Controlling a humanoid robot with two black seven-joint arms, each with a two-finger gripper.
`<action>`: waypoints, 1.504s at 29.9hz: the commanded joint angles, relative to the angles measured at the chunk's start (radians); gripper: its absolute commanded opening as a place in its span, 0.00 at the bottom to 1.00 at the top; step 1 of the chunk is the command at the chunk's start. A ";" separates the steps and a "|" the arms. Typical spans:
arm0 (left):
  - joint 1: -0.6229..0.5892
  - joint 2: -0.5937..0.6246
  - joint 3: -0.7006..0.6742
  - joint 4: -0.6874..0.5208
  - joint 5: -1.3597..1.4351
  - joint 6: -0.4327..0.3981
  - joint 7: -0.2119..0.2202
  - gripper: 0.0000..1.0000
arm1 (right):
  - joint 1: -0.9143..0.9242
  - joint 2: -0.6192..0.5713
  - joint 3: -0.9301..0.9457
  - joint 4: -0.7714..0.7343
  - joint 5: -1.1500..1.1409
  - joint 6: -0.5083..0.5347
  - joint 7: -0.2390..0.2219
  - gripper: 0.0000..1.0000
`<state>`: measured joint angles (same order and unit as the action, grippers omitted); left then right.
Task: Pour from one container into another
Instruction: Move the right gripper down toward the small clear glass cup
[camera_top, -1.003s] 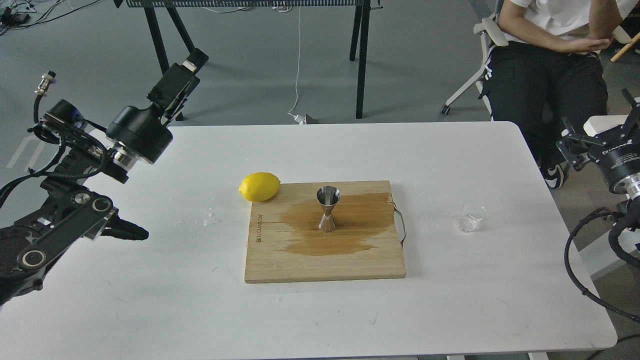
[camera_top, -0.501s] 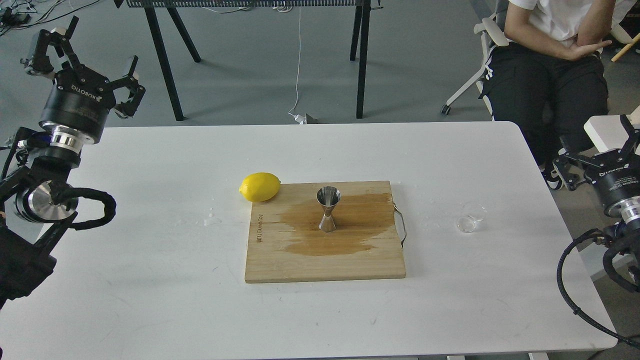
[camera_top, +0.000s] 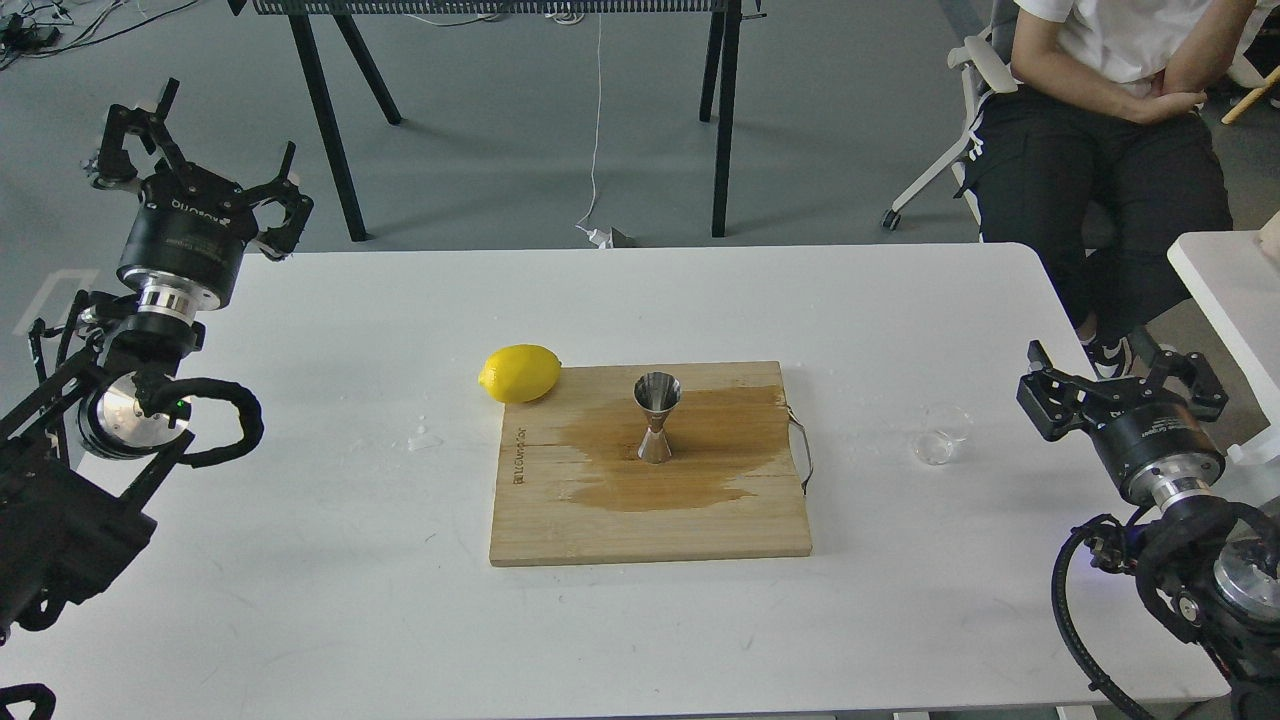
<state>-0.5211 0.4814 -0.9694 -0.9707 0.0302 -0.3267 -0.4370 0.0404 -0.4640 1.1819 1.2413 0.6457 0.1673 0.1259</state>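
The tiny clear glass cup (camera_top: 942, 434) stands on the white table, right of the board, nearly invisible. The steel jigger (camera_top: 656, 417) stands upright in the middle of the wooden board (camera_top: 650, 520), on a dark wet patch. My right gripper (camera_top: 1118, 378) hovers over the table's right edge, right of the cup and apart from it, its fingers spread open and empty. My left gripper (camera_top: 200, 135) is raised above the table's far left corner, open and empty, far from both containers.
A yellow lemon (camera_top: 519, 373) lies at the board's far left corner. A metal handle (camera_top: 800, 450) sticks out of the board's right side toward the cup. Small water drops (camera_top: 422, 438) lie left of the board. A seated person (camera_top: 1110, 120) is behind the far right corner.
My right gripper has come down and left toward the glass cup. My left arm swung its gripper upright and shifted it left and slightly down. Cup, jigger and lemon have not moved.
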 joint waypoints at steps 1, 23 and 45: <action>0.009 0.000 0.000 0.000 0.000 0.000 -0.005 1.00 | -0.060 0.019 -0.022 0.024 -0.009 -0.015 -0.005 1.00; 0.015 -0.004 0.006 -0.002 0.004 0.009 -0.008 1.00 | 0.049 0.162 -0.122 -0.163 -0.011 -0.135 -0.012 0.98; 0.015 -0.006 0.012 0.000 0.004 0.031 -0.008 1.00 | 0.141 0.215 -0.122 -0.298 -0.017 -0.117 -0.054 0.92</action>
<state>-0.5066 0.4757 -0.9593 -0.9709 0.0338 -0.2960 -0.4433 0.1648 -0.2647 1.0617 0.9736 0.6291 0.0492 0.0747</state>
